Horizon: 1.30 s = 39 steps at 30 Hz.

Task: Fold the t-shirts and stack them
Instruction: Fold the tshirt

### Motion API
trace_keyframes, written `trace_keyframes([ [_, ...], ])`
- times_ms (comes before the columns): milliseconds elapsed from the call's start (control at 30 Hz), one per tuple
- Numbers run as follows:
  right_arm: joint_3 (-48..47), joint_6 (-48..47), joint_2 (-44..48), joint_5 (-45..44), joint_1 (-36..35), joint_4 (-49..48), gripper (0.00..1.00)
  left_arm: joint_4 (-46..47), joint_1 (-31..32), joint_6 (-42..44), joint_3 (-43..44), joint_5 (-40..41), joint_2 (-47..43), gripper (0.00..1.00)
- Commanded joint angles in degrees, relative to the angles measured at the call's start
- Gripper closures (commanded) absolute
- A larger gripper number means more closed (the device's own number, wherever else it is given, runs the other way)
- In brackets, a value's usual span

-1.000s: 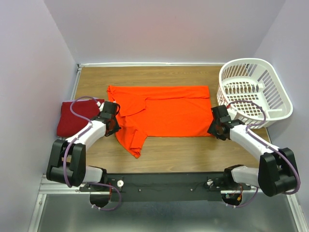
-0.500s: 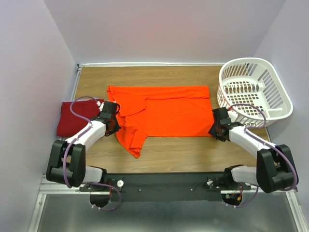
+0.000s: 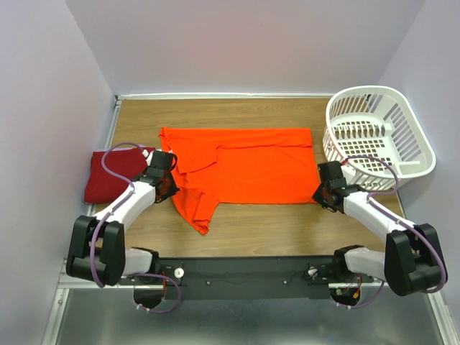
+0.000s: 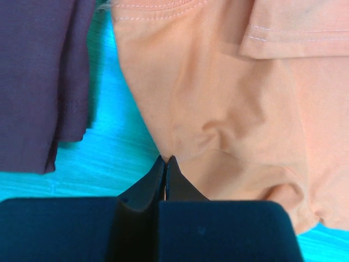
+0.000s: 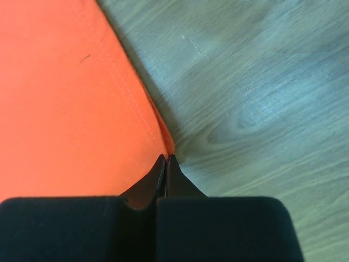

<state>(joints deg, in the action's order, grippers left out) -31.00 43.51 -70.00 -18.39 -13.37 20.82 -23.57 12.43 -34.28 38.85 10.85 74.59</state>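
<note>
Two grippers: the left gripper [image 4: 165, 159] and the right gripper [image 5: 165, 158] are each pinching an edge of the orange-red shirt [image 3: 244, 172], fingers clamped on cloth.
Mid-table: that shirt is lying only partly folded.
Far left: the crimson shirt [image 3: 108, 176] is sitting folded, waiting for stacking.

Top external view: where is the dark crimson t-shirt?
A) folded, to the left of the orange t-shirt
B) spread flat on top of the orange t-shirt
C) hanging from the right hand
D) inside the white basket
A: the dark crimson t-shirt lies folded on the table, left of the spread orange t-shirt.
</note>
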Motion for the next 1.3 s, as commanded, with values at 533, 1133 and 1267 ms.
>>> trace_keyframes([
  [533, -2.48, 0.09, 10.5, 7.84, 0.45, 12.49, 1.0, -11.58, -2.41, 0.8, 3.16, -2.94, -13.24, 1.0],
  [1133, -6.61, -3.51, 7.69, 4.16, 0.44, 13.55, 1.0, -9.92, -6.01, 3.61, 4.83, -3.91, -10.61, 1.0],
  [1267, -8.98, -4.66, 6.37, 2.49, 0.36, 13.63, 1.0, -8.42, -6.97, 4.75, 6.41, -4.08, -7.62, 1.0],
])
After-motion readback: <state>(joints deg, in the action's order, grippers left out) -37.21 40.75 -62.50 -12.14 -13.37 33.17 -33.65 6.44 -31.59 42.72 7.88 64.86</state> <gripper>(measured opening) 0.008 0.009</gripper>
